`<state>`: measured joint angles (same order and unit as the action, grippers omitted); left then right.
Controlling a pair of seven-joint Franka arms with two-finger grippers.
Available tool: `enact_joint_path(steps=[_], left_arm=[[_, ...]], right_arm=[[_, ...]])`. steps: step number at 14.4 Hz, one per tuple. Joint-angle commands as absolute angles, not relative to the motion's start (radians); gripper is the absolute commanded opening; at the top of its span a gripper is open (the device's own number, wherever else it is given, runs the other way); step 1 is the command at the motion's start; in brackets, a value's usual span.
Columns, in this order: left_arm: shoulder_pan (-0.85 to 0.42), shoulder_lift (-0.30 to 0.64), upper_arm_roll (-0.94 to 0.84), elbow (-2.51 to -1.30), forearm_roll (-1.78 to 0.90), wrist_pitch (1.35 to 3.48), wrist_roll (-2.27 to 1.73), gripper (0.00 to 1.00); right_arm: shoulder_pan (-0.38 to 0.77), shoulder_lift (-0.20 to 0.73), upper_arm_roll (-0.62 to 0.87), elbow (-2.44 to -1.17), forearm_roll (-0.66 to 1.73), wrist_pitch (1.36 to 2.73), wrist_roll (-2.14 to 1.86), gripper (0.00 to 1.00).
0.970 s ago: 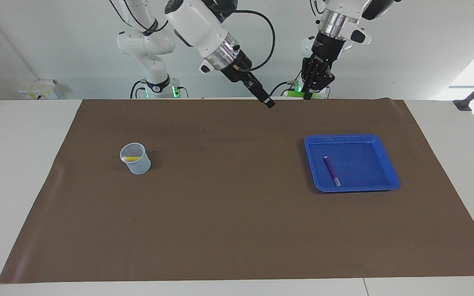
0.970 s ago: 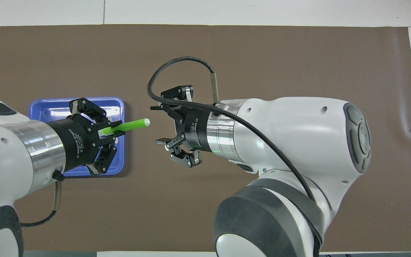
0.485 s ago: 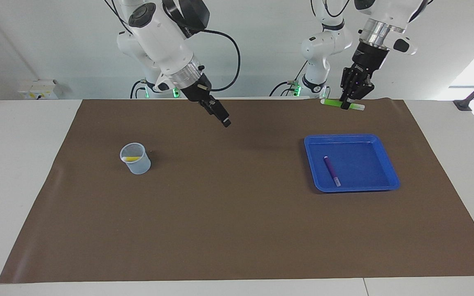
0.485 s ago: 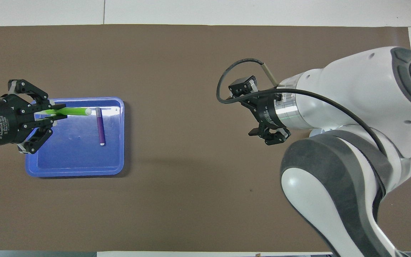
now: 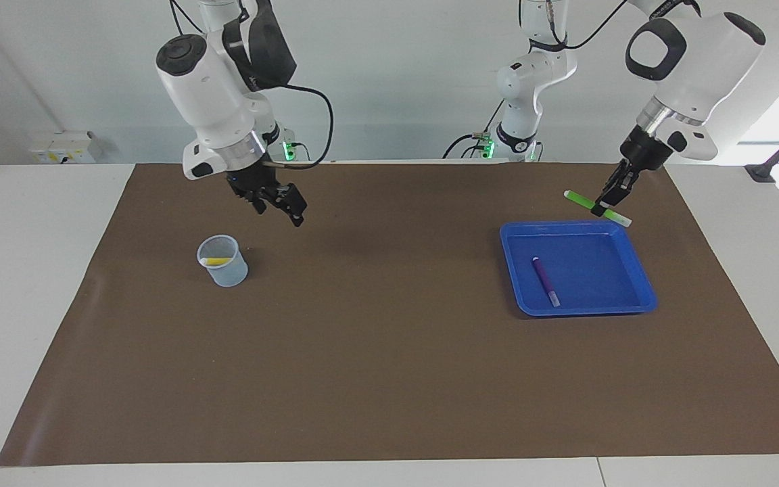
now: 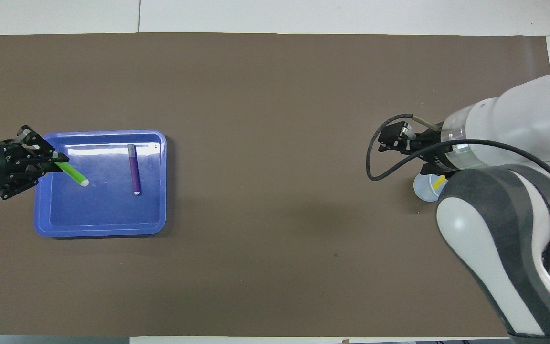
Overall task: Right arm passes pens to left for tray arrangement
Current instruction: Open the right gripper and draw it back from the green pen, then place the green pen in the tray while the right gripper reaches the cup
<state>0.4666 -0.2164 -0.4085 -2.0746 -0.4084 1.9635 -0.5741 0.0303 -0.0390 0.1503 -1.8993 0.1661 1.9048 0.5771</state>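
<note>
While our left hand (image 5: 611, 203) grips the green pen (image 5: 596, 207) above the blue tray (image 5: 640, 270), the purple pen (image 5: 545, 281) already lies inside. Our right hand (image 5: 280, 201), fingers spread and empty, hovers by the cup (image 5: 222, 260) where the yellow pen (image 5: 215, 261) waits.

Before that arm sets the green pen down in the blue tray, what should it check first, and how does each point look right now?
1. Green pen gripped by the left tool: ok, shut on it.
2. Pen over the tray: not ok in the facing view; it hangs above the rim nearest the robots.
3. Free space in the tray: ok; only the purple pen lies there.
4. Pen level for laying down: not ok, it is tilted.
5. Right tool out of the way: ok, open over the mat near the cup.
6. Yellow pen waiting: ok, in the cup.
</note>
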Motion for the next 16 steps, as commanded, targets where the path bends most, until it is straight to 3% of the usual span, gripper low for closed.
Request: enact_joint_path(steps=[1,7,11,16], left_arm=[[0.488,-0.163,-0.410,-2.114,-0.364,1.973,-0.305,0.00],[0.473,0.047,-0.411,-2.118,-0.106,2.069,-0.052,0.00],[0.430,0.127,-0.411,-2.143,-0.028,2.167,-0.052,0.00],[0.414,0.166,-0.411,-2.154,-0.015,2.207,-0.055,0.00]], right_arm=[[0.023,-0.069,0.075,-1.953,0.114,1.922,0.383,1.00],[0.021,-0.005,-0.052,-2.006,0.061,2.037,0.177,1.00],[0.023,-0.014,-0.058,-2.138,0.061,2.169,0.173,0.99],[0.021,-0.011,-0.058,-2.203,0.061,2.258,0.160,0.99]])
